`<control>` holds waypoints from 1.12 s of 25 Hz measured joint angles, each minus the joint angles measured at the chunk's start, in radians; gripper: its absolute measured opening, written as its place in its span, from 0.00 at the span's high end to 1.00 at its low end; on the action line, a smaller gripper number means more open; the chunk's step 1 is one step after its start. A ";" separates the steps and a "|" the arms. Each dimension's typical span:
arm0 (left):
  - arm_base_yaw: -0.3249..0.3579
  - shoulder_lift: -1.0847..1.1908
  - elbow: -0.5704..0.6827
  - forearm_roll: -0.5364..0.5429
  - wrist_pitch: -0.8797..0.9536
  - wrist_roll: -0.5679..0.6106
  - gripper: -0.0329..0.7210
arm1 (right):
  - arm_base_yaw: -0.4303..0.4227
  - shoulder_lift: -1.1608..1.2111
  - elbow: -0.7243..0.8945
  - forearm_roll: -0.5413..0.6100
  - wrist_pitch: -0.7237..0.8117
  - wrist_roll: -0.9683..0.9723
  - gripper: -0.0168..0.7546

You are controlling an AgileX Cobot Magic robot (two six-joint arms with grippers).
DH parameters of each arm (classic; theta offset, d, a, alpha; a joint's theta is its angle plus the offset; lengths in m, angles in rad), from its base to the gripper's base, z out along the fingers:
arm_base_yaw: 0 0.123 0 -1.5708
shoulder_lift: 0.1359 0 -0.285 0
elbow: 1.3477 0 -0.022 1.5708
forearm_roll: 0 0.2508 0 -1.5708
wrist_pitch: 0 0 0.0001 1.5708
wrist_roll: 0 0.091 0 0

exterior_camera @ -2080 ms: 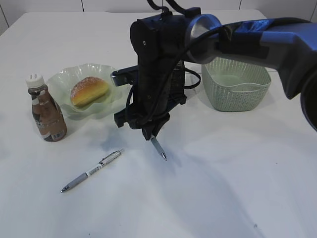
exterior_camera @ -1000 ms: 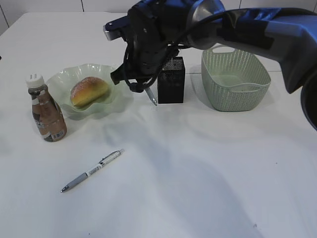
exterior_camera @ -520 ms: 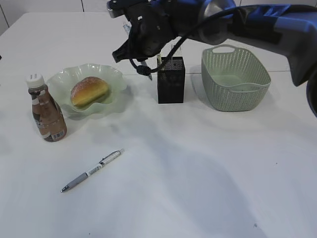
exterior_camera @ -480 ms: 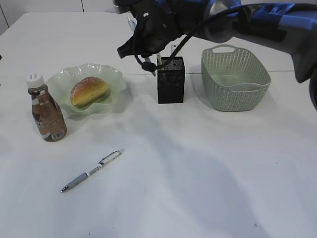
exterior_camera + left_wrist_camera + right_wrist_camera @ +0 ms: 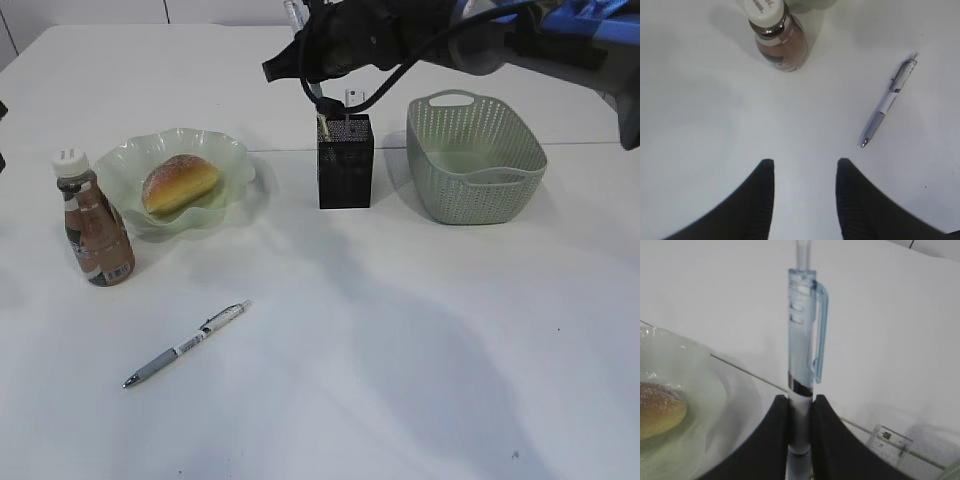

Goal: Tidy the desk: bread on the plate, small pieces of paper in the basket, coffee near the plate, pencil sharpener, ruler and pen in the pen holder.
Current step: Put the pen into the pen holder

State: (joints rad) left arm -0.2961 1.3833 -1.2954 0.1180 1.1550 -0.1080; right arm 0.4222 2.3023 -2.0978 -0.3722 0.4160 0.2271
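My right gripper (image 5: pixel 318 98) (image 5: pixel 800 405) is shut on a light-blue pen (image 5: pixel 803 360) and holds it nearly upright over the black pen holder (image 5: pixel 345 162), with the pen's tip at the holder's opening. A clear ruler (image 5: pixel 355 98) (image 5: pixel 889 442) stands in the holder. A second, grey pen (image 5: pixel 186 345) (image 5: pixel 888 101) lies on the table. Bread (image 5: pixel 180 182) lies on the green plate (image 5: pixel 120 160). The coffee bottle (image 5: pixel 95 225) (image 5: pixel 777 36) stands left of the plate. My left gripper (image 5: pixel 802 165) is open and empty above the table, near the grey pen.
A green basket (image 5: pixel 478 190) stands right of the pen holder. The right arm stretches across the top of the exterior view. The plate's rim (image 5: pixel 715 385) and the bread (image 5: pixel 657 410) show in the right wrist view.
My right gripper has carried the light-blue pen up, from in front of the holder to above its opening. The grey pen has not moved.
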 joint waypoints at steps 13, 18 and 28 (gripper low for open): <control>0.000 0.000 0.000 0.000 -0.002 0.000 0.58 | -0.084 0.001 0.045 0.000 -0.232 0.000 0.85; 0.000 0.000 0.000 0.000 -0.006 0.000 0.58 | -0.084 0.001 0.126 -0.002 -0.346 0.000 0.85; 0.000 0.000 0.000 0.003 -0.014 0.000 0.58 | -0.107 0.001 0.244 -0.005 -0.503 0.000 0.85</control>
State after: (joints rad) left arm -0.2961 1.3833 -1.2954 0.1208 1.1415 -0.1080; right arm 0.3152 2.3034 -1.8541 -0.3770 -0.0867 0.2271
